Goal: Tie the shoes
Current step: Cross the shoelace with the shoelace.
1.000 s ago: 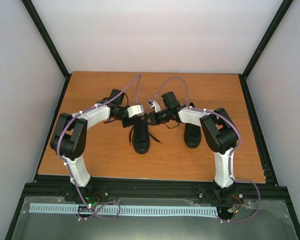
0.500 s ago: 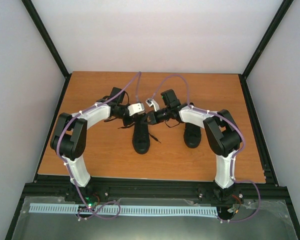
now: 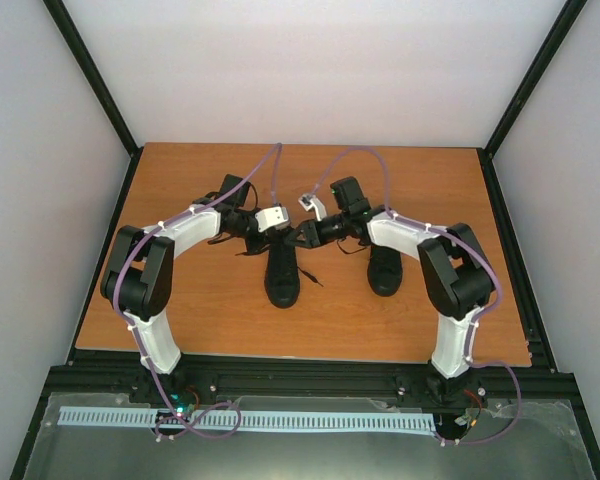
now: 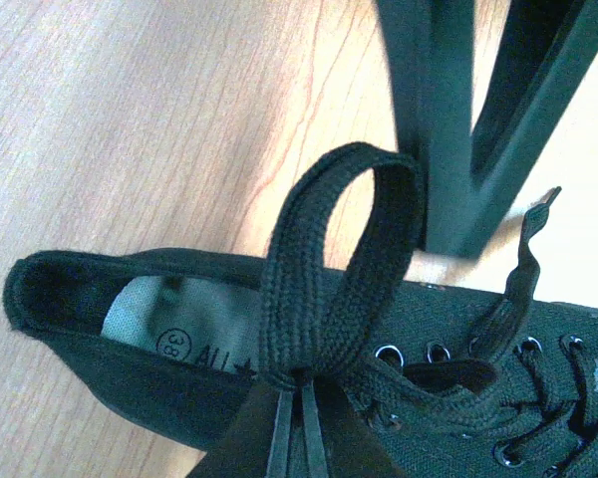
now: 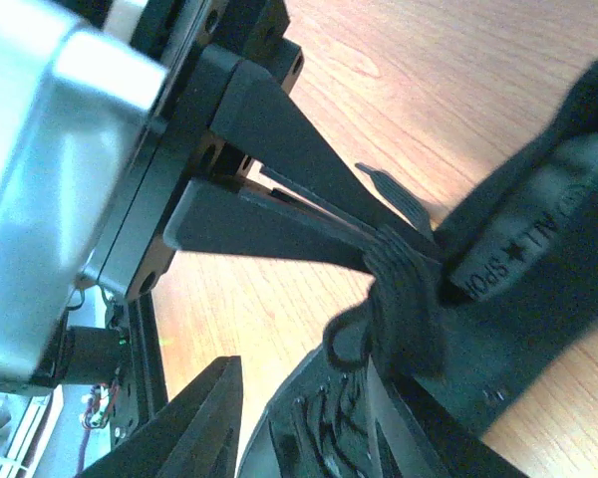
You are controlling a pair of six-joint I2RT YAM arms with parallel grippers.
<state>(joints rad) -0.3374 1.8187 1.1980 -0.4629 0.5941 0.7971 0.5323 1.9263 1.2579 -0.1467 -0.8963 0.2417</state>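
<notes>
In the top view the left arm (image 3: 145,270) rises from its base at lower left, folds at a raised elbow and sends its forearm up and right over the middle of the desk (image 3: 200,320). The left gripper (image 4: 301,438) hangs over the heel opening of the centre shoe (image 3: 283,280), which lies toe toward the bottom of the frame. Its fingers are pressed together, clamped on the base of a lace loop (image 4: 334,259) that stands above the tongue. The right arm (image 3: 450,280) mirrors this from lower right, forearm reaching up and left. The right gripper (image 3: 302,236) sits just beside the left one, its fingers (image 4: 434,119) apart with the centre shoe showing between them. The second shoe (image 3: 384,268) lies right of centre, under the right forearm.
</notes>
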